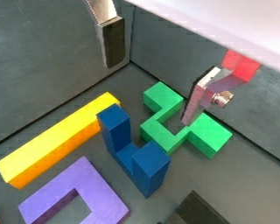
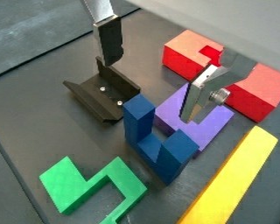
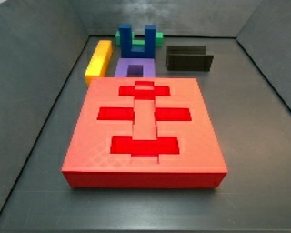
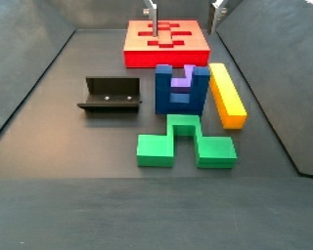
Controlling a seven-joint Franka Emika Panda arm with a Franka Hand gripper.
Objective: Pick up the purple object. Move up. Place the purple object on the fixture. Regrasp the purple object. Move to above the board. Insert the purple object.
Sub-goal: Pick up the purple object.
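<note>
The purple object [image 1: 70, 203] [image 2: 199, 124] is a U-shaped block lying flat on the dark floor, close against a blue U-shaped block [image 2: 147, 133] [image 4: 176, 96]. In the side views the purple object [image 3: 135, 68] [image 4: 183, 88] lies between the blue block and the board [image 3: 142, 123] [image 4: 167, 37]. The fixture [image 2: 101, 93] [image 4: 110, 96] [image 3: 191, 59] stands apart, beside the blue block. My gripper [image 1: 150, 83] [image 2: 152, 87] hangs open well above the pieces, with nothing between its fingers [image 2: 111, 39]. Two fingertips show at the frame's upper edge.
A yellow bar [image 1: 59, 140] [image 4: 226, 94] lies along the blue and purple blocks. A green zigzag piece [image 1: 184, 122] [image 4: 183, 142] sits on the blue block's far side from the board. Grey walls [image 3: 39, 82] enclose the floor.
</note>
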